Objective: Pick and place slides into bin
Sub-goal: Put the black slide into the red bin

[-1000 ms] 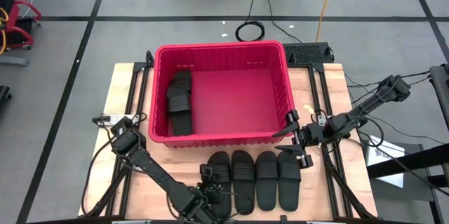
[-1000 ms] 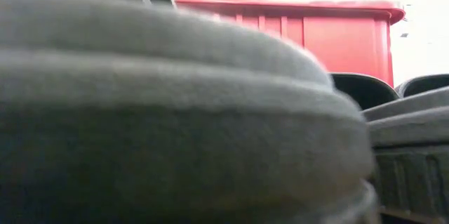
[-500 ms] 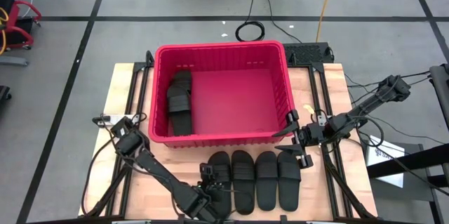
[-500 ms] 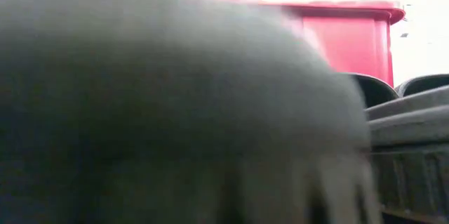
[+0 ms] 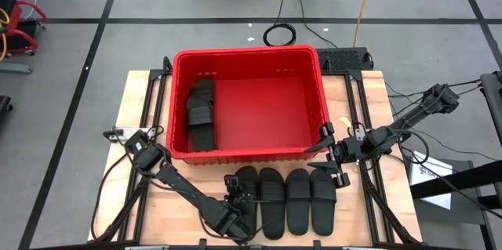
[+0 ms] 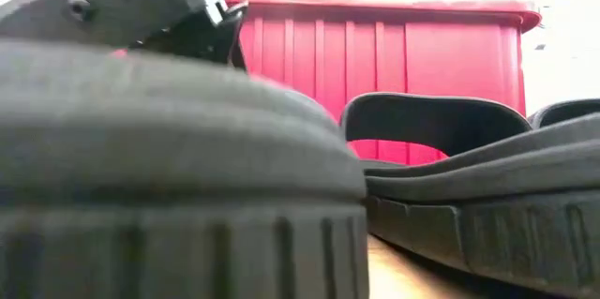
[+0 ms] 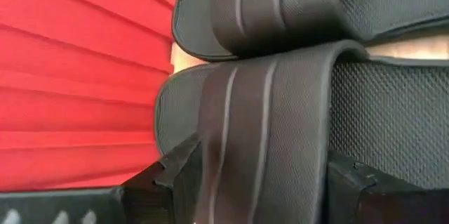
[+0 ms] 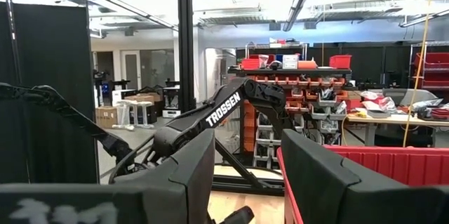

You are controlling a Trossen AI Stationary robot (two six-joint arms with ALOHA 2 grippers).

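Red bin (image 5: 247,150) at mid-table, one slide (image 5: 201,114) lying inside against its left wall. Four more slides in a row just in front of the bin, soles down, side by side: leftmost slide (image 5: 244,186), then second (image 5: 271,201), third (image 5: 298,201) and fourth (image 5: 322,197). Left gripper (image 5: 234,211) low over the leftmost slide, fingers (image 7: 165,182) set wide on either side of its ribbed strap (image 7: 266,126), pressed against it in the left wrist view; sole seemingly lifted a little in the low view, though hard to tell. Right gripper (image 5: 332,154) poised just off the bin's right front corner, above the fourth slide's toe, fingers (image 8: 319,175) apart and holding nothing. Wooden table (image 5: 153,203) bare at the left front.
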